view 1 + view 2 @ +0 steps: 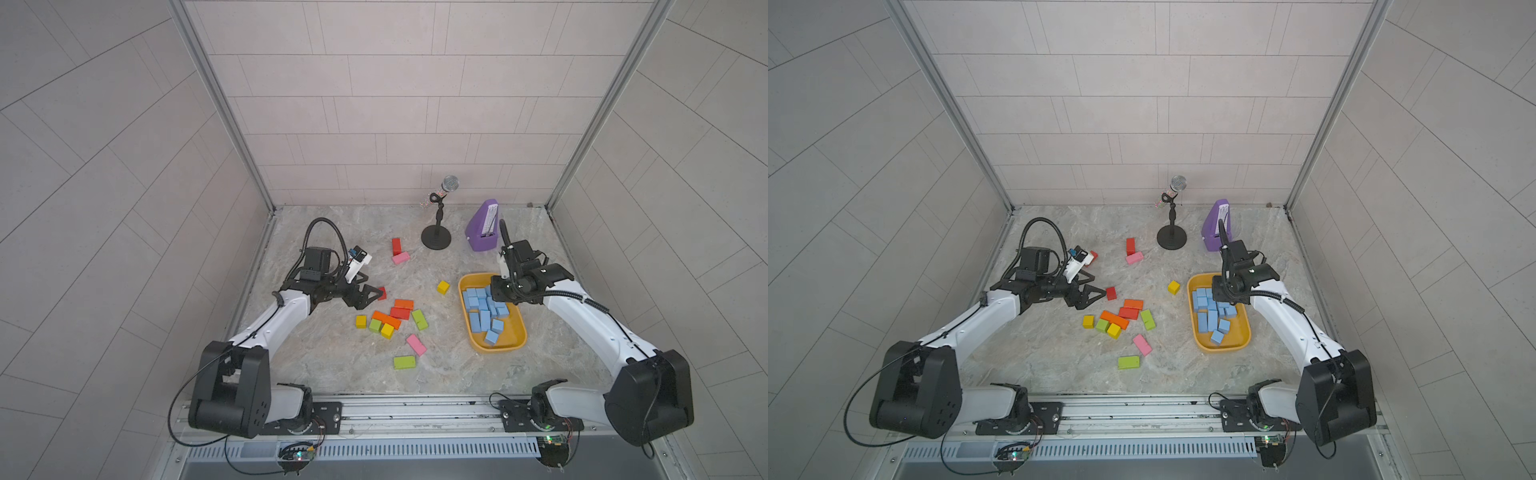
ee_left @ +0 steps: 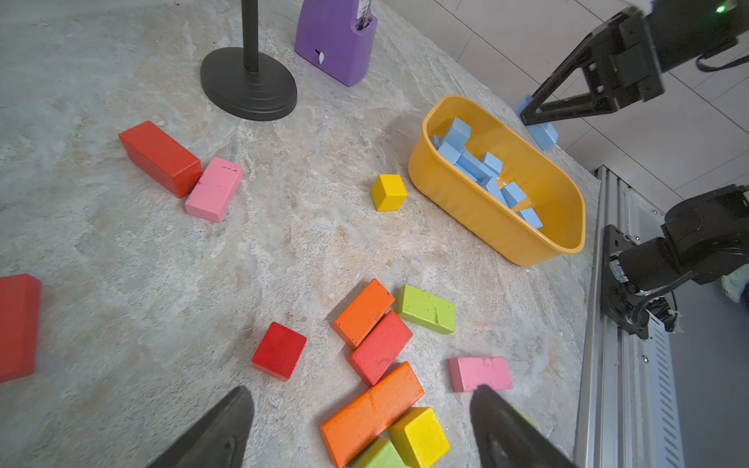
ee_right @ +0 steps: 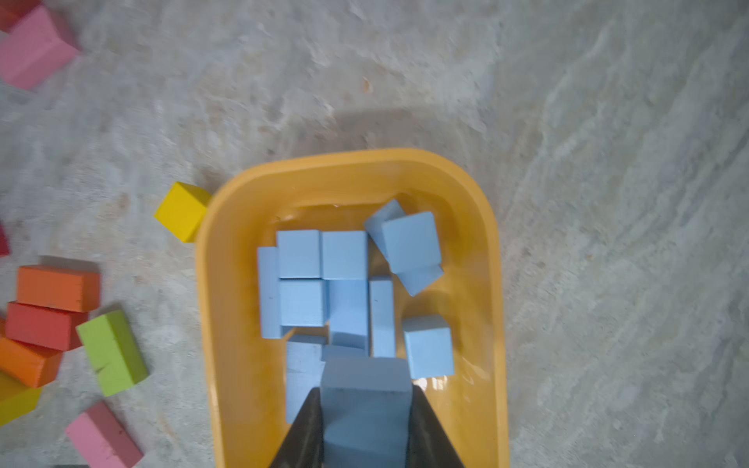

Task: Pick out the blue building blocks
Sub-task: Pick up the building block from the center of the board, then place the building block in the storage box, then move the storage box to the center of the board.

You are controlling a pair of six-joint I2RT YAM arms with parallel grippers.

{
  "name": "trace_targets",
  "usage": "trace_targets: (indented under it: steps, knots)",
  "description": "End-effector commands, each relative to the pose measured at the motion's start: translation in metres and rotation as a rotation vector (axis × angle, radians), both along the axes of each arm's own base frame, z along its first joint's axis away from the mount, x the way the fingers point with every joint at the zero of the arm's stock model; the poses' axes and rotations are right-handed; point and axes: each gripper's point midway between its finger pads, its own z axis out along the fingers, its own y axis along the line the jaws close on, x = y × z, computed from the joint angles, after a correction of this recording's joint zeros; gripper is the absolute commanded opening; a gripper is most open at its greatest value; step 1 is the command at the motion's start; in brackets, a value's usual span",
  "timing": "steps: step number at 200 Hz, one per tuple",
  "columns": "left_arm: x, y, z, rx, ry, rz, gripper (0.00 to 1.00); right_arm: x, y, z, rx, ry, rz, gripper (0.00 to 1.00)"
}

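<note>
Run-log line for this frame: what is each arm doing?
right arm: jaws shut on blue block, over yellow tray | left arm: jaws open, empty, by coloured blocks | other blue blocks in tray

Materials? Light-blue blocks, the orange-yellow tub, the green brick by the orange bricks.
Light-blue blocks: flat matte, no glare, crisp edges; painted wood or dense foam, cannot tell which.
Orange-yellow oval tub: moulded plastic by the look, glossy, with highlights on its floor and a rounded rim.
Lime-green rectangular brick: probably painted wood, satin, with dark scuffs in the paint.
</note>
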Motion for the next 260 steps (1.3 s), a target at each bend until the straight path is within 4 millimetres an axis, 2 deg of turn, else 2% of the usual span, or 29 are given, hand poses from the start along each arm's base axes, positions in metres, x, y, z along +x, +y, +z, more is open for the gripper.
trace_targets:
  steps: [1, 39, 63, 97, 137, 165, 193, 220, 260]
  knots:
    - [-0.002, -0.001, -0.001, 0.009, -0.029, -0.021, 0.88, -0.019, -0.011, -0.012, -0.036, 0.099, 0.039, 0.23]
    - [-0.002, -0.001, -0.001, 0.008, -0.023, -0.021, 0.88, -0.026, -0.017, -0.015, -0.048, 0.143, 0.017, 0.28]
    - [-0.001, 0.0, -0.001, 0.013, -0.026, -0.017, 0.88, -0.03, -0.014, -0.012, -0.021, 0.14, 0.002, 0.41]
    - [-0.001, 0.0, -0.001, 0.012, -0.025, -0.017, 0.88, -0.028, -0.032, -0.008, -0.019, 0.122, -0.081, 0.5]
    - [0.0, 0.0, 0.0, 0.013, -0.024, -0.009, 0.88, 0.003, -0.042, -0.018, 0.225, 0.038, -0.183, 0.58]
    - [0.001, 0.001, 0.001, 0.017, -0.028, -0.004, 0.88, 0.019, -0.046, -0.029, 0.258, 0.059, -0.186, 0.59]
    - [0.0, 0.002, 0.0, 0.024, -0.026, -0.004, 0.88, 0.023, -0.017, -0.04, 0.399, 0.097, -0.119, 0.59]
    - [0.001, 0.002, -0.002, 0.026, -0.024, -0.002, 0.88, 0.012, 0.014, -0.047, 0.355, 0.151, -0.031, 0.59]
    - [0.001, 0.002, -0.001, 0.02, -0.02, 0.0, 0.88, 0.013, 0.074, -0.032, 0.438, 0.085, 0.019, 0.59]
